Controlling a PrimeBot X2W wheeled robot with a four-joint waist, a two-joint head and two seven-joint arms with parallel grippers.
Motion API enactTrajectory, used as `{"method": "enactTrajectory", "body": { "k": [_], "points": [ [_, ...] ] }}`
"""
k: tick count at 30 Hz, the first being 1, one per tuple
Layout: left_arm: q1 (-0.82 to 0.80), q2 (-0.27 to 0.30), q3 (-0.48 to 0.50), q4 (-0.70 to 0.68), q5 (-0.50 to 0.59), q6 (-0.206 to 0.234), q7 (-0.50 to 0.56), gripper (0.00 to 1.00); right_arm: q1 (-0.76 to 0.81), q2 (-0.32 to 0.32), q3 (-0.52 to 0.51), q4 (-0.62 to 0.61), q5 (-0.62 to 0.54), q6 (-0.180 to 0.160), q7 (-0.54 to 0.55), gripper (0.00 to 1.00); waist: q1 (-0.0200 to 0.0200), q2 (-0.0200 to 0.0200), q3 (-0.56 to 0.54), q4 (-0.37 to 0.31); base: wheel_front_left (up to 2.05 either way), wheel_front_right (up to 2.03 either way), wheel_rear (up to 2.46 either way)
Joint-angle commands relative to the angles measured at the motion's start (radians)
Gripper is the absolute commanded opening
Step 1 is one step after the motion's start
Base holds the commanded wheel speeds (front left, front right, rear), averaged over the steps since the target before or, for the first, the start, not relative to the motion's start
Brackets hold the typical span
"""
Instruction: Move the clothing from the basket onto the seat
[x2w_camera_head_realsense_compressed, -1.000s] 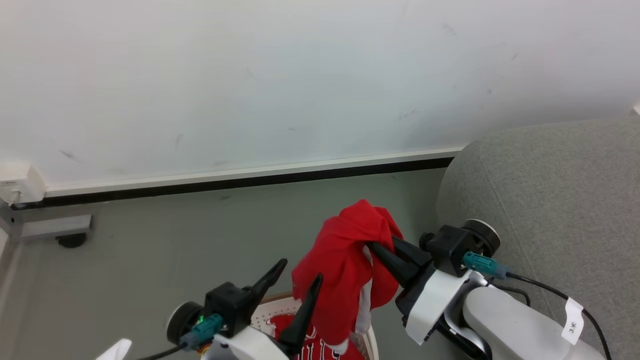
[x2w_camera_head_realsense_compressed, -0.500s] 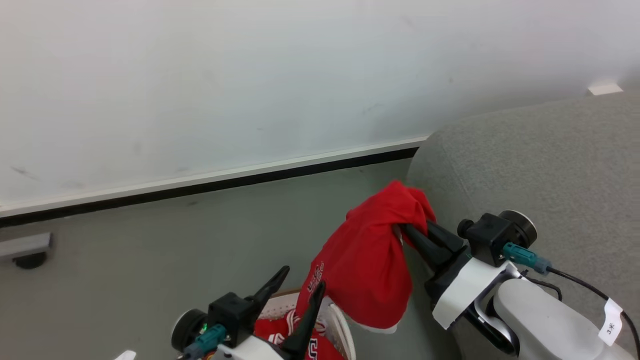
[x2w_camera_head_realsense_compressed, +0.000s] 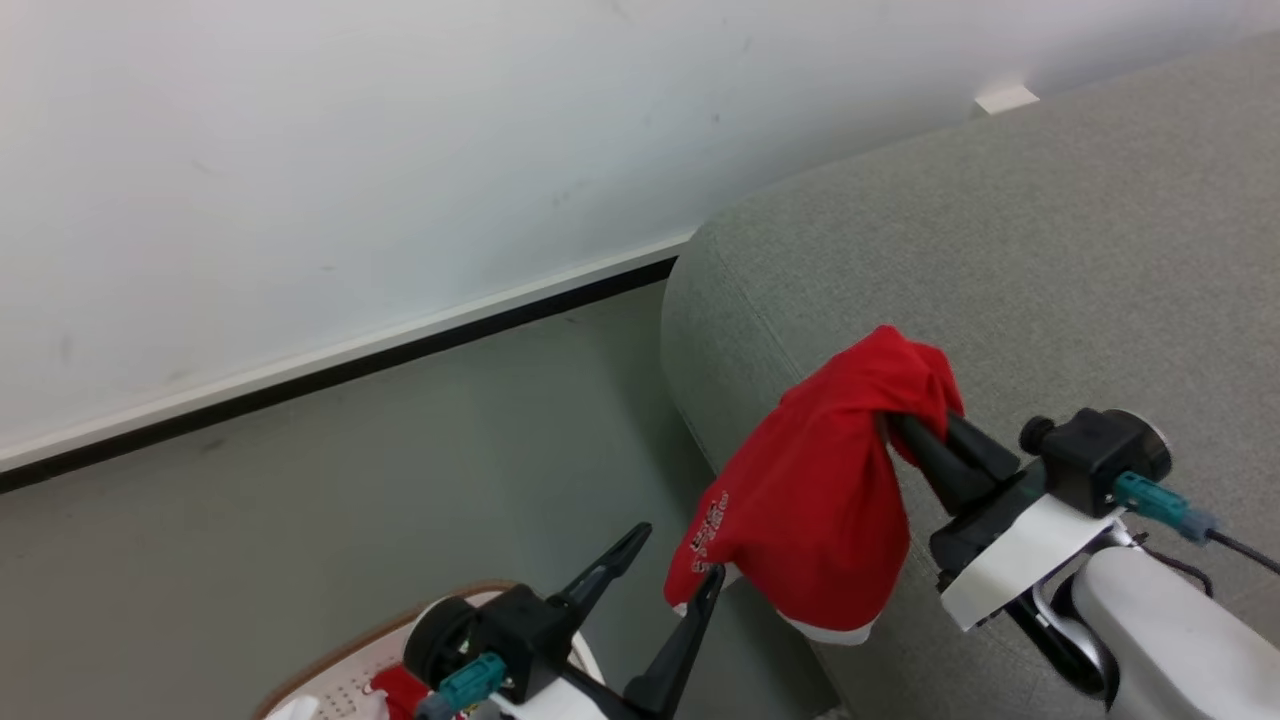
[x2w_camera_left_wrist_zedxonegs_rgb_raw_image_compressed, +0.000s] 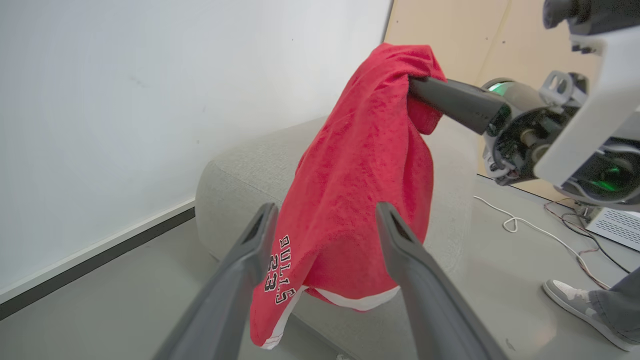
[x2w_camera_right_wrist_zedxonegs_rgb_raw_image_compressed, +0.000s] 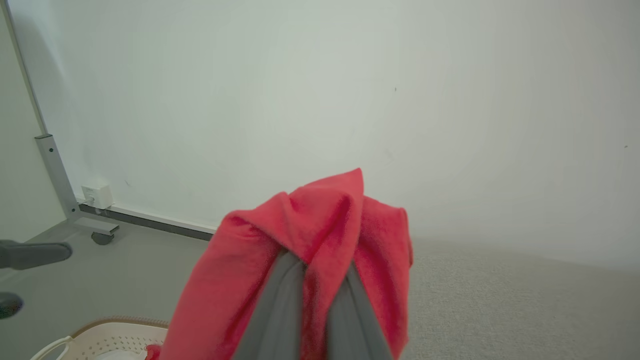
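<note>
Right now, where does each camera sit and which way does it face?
Head view: on the head, looking down at floor, wall and grey seat; left claw open, right claw shut on the red garment.
Left wrist view: along its own open fingers toward the garment and seat; the right claw enters upper right.
Right wrist view: along its shut fingers toward the wall; basket at lower left.
All three share the garment.

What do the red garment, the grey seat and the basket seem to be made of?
Red garment: soft, thin matte fabric, probably knit; it drapes in limp folds. Seat: grey woven upholstery, matte, with a visible fine weave. Basket: likely cream plastic, smooth, with small round holes and a brown rim.
</note>
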Motion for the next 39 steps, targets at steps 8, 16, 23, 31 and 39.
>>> {"method": "enactTrajectory", "body": {
  "k": [8, 16, 23, 31, 39],
  "points": [
    [-0.076, 0.026, -0.051, -0.032, 0.020, -0.019, 0.008, 1.00, -0.010, -0.033, -0.191, -0.025, -0.011, -0.002, -0.004, 0.00, 0.0001, -0.0001, 0.144, -0.031, 0.00, 0.00, 0.00],
    [-0.208, 0.089, -0.088, -0.082, 0.044, -0.032, 0.038, 1.00, -0.224, -0.061, -0.398, 0.066, 0.020, -0.002, -0.001, 0.00, 0.0001, -0.0001, 0.358, 0.018, 0.00, 0.00, 0.00],
    [-0.307, 0.133, -0.105, -0.115, 0.040, -0.036, 0.047, 1.00, -0.446, -0.086, -0.616, 0.219, -0.045, -0.002, -0.002, 0.00, 0.0001, -0.0001, 0.509, 0.073, 0.00, 0.00, 0.00],
    [-0.398, 0.160, -0.128, -0.125, 0.025, -0.037, 0.031, 1.00, -0.593, -0.108, -0.842, 0.532, -0.219, -0.002, -0.003, 0.00, 0.0001, -0.0001, 0.622, 0.140, 0.00, 0.00, 0.00],
    [-0.389, 0.167, -0.118, -0.082, 0.005, -0.031, -0.026, 1.00, -0.413, 0.027, -1.070, 0.517, -0.369, -0.002, -0.002, 1.00, 0.0001, -0.0001, 0.590, 0.160, 0.00, 0.00, 0.00]
  ]
}}
